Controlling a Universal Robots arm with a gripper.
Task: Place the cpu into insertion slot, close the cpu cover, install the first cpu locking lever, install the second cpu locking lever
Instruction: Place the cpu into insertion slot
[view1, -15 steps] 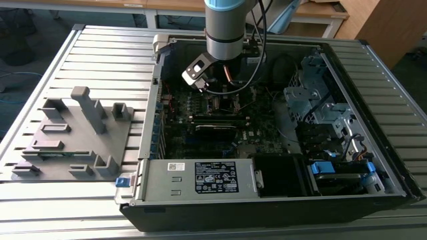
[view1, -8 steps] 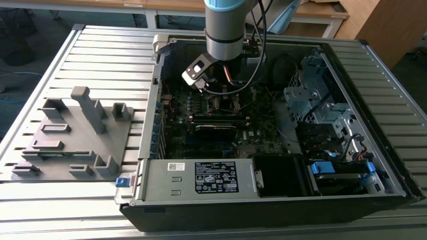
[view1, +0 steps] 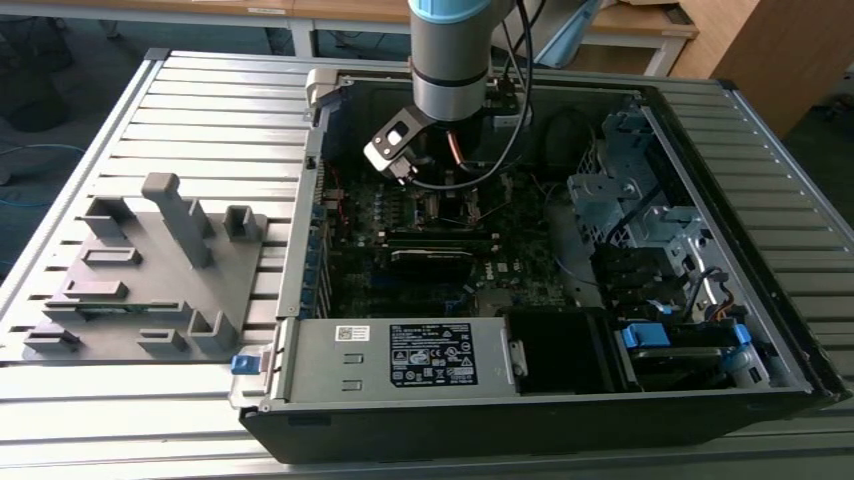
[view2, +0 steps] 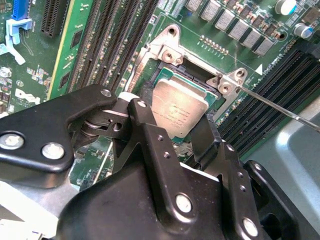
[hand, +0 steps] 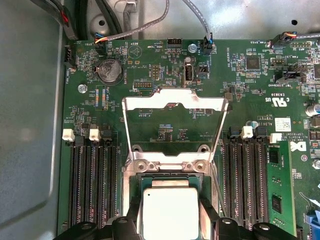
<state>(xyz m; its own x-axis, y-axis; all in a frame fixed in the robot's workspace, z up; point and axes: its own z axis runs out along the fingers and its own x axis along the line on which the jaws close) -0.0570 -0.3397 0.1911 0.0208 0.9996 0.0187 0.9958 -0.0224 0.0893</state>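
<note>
Cpu (hand: 170, 212): one.
Insertion slot (hand: 170, 178): one.
Cpu cover (hand: 175, 102): one.
Gripper (view2: 172, 120): one.
Memory-slot banks: two, first bank (hand: 95, 185) and second bank (hand: 247, 180).
White slot latches (hand: 94, 134): four.
Coin cell (hand: 109, 71): one.
Computer case (view1: 534, 430): one.
Grey fixture (view1: 147, 270), exterior view's left: one.
Worktop (view1: 187, 110): one.

The cpu (view2: 177, 107) is dull brushed metal, the cpu cover (hand: 200, 101) shinier bare metal.

You will find the cpu (hand: 170, 212) within the insertion slot (hand: 133, 186). The cpu cover (hand: 175, 100) stands swung open from one edge of that slot. Long memory slots (hand: 92, 185) flank that slot on the motherboard (hand: 250, 100).
</note>
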